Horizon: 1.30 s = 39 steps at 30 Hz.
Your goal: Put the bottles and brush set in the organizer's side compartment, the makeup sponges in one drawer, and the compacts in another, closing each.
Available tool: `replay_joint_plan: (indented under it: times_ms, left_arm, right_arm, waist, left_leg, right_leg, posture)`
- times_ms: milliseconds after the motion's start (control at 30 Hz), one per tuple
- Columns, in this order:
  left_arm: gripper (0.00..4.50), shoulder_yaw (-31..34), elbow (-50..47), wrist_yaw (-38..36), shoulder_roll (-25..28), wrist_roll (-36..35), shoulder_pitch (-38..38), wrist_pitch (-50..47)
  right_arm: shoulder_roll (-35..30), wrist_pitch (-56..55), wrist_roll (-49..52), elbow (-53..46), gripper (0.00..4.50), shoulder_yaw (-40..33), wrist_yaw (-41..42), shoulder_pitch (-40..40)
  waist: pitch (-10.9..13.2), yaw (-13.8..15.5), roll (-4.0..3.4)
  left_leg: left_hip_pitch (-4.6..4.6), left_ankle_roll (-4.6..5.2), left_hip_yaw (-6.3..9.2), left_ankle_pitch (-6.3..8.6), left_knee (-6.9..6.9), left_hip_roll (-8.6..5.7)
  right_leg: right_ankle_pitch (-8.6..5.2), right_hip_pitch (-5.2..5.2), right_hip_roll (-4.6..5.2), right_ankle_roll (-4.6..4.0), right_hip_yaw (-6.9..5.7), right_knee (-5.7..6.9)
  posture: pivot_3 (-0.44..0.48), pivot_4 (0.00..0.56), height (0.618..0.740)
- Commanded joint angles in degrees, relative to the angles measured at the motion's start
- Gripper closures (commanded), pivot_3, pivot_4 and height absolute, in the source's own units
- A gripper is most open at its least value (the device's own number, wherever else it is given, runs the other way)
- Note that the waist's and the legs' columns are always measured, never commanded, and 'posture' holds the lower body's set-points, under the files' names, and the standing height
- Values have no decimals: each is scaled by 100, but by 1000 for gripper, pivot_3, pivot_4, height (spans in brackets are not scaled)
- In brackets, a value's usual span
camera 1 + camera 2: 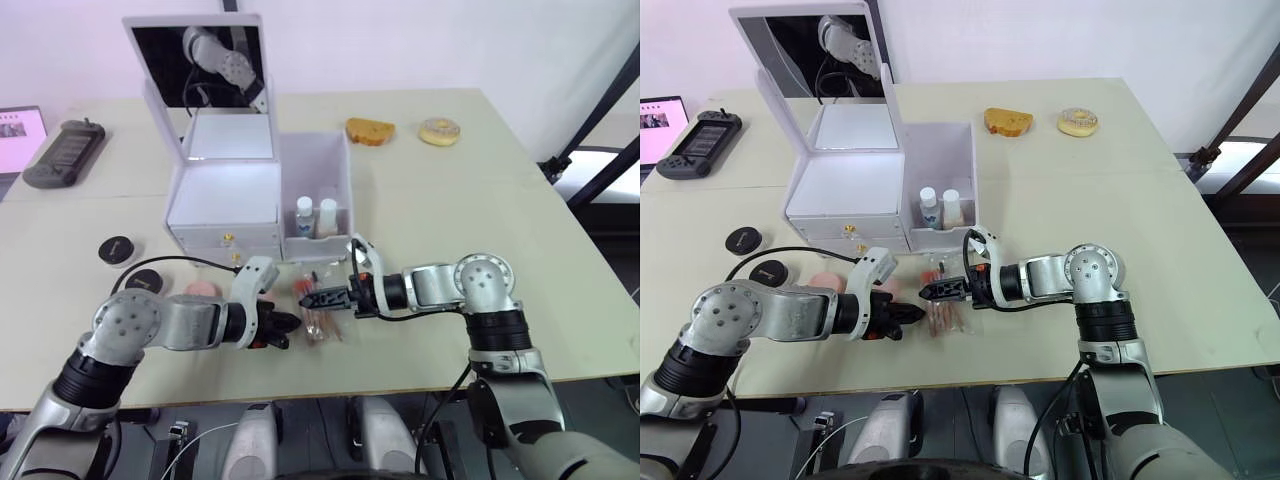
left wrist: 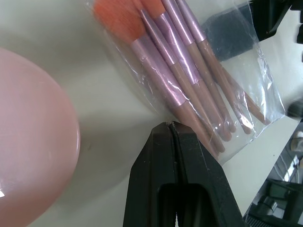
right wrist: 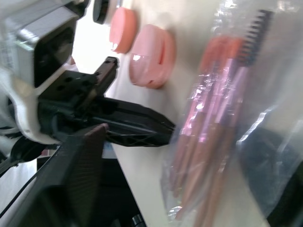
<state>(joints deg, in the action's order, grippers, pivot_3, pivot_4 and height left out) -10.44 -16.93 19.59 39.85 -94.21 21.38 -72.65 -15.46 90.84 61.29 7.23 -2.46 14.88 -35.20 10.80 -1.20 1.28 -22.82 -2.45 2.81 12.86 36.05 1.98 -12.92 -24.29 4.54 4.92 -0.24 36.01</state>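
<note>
Lying on the table (image 1: pixel 430 230) just in front of the white organizer (image 1: pixel 225 195), the brush set (image 1: pixel 318 318) sits in its clear plastic sleeve, pink handles and orange bristles showing through. Both claws meet at it. The left claw (image 1: pixel 290 325) has its two black fingers pressed together, tips touching the edge of the sleeve but with nothing visibly between them. The right claw (image 1: pixel 312 299) reaches in from the other side, over the upper end of the packet; its fingers stand spread apart in the right wrist view.

Two white-capped bottles (image 1: pixel 315 215) stand upright in the organizer's open side compartment. The lid is raised, its mirror (image 1: pixel 200 65) facing forward. A pink makeup sponge (image 1: pixel 204 288) rests on the table just beside the left claw, and two black compacts (image 1: pixel 118 250) lie farther to the left. Well apart, at the far edge, sit a slice of toast (image 1: pixel 370 131) and a doughnut (image 1: pixel 439 131).
</note>
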Motion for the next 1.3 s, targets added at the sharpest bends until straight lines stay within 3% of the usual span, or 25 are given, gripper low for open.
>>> replay_joint_plan:
  times_ms: [33,67,167,200,467,600,700,767,900,1000,1200,1300]
  left_arm:
    - [4500,32,-21,-109,175,304,-26,-122]
    - [4500,8,-173,-355,224,434,-5,-160]
    - [4500,1,-325,-651,254,587,-22,-192]
    - [4500,15,-323,-699,257,632,-33,-194]
    - [4500,249,-633,-1454,580,666,-106,-303]
    - [4500,686,-927,-2038,864,689,-101,-113]
    - [4500,1209,-1541,-2889,838,913,-213,474]
    - [4500,1845,-2219,-3662,724,1203,-388,1226]
    - [4500,2549,-2423,-4221,496,1858,-638,2224]
    - [4500,2826,-2380,-4534,548,1934,-741,2491]
    - [4500,3355,-1943,-4498,754,999,-661,2514]
    - [4500,3595,-2024,-4786,898,662,-1020,2455]
  right_arm:
    - [-95,166,-167,126,2387,155,150,105]
    - [-119,166,-205,112,2994,156,198,116]
    - [-154,165,-327,39,4220,160,335,184]
    - [-170,165,-373,-13,4432,165,392,214]
    - [-650,166,-37,-795,4432,16,904,463]
    - [-1269,166,526,-1780,4432,-441,1359,479]
    - [-1549,-8,836,-2234,4432,-865,1575,252]
    - [-1572,-1039,547,-2605,4432,-1240,1637,-22]
    - [-1911,-2002,46,-2303,4432,-1094,2292,-637]
    - [-2001,-2506,-230,-1861,4432,-990,2600,-1088]
    - [-1656,-4562,-1955,99,4432,-62,3274,-2713]
    - [-1151,-6574,-3119,1546,4432,377,3657,-3265]
  waist:
    - [0,4,0]
    - [0,4,0]
    - [-1,-3,1]
    - [-1,6,1]
    - [3,42,-4]
    - [22,51,-9]
    - [33,41,-10]
    - [39,21,-12]
    - [44,46,-27]
    - [45,45,-23]
    - [55,-4,-30]
    - [54,-57,-28]
  left_leg:
    - [-4,0,0,0,0,0]
    - [-10,0,0,0,-2,0]
    - [-28,0,0,0,-6,0]
    - [-27,1,0,0,-6,0]
    - [-60,0,9,1,-7,-8]
    - [-103,1,9,3,-7,-18]
    - [-121,1,9,3,-6,-19]
    - [-123,1,9,3,-9,-17]
    - [-125,1,9,3,-12,-15]
    - [-126,2,11,3,-7,-14]
    - [-143,2,7,2,10,-15]
    - [-135,2,7,2,-4,-13]
  right_leg:
    - [1,-2,0,-1,0,-3]
    - [1,-5,0,-1,0,-8]
    - [11,-18,0,-19,0,-17]
    - [11,-15,0,-18,0,-20]
    - [11,-18,3,-18,-4,-65]
    - [10,-40,13,-15,-3,-85]
    - [11,-58,12,-14,-3,-85]
    - [13,-65,10,-9,-3,-84]
    - [17,-74,5,-3,-4,-84]
    - [17,-69,3,-3,-4,-84]
    - [31,-80,4,13,0,-83]
    - [30,-80,0,16,0,-82]
  posture:
    - [0,150,740]
    - [0,150,740]
    - [0,150,740]
    - [0,150,740]
    - [0,150,740]
    - [0,150,740]
    - [0,150,740]
    - [0,150,740]
    - [0,150,740]
    - [0,150,740]
    - [0,150,740]
    - [0,150,740]
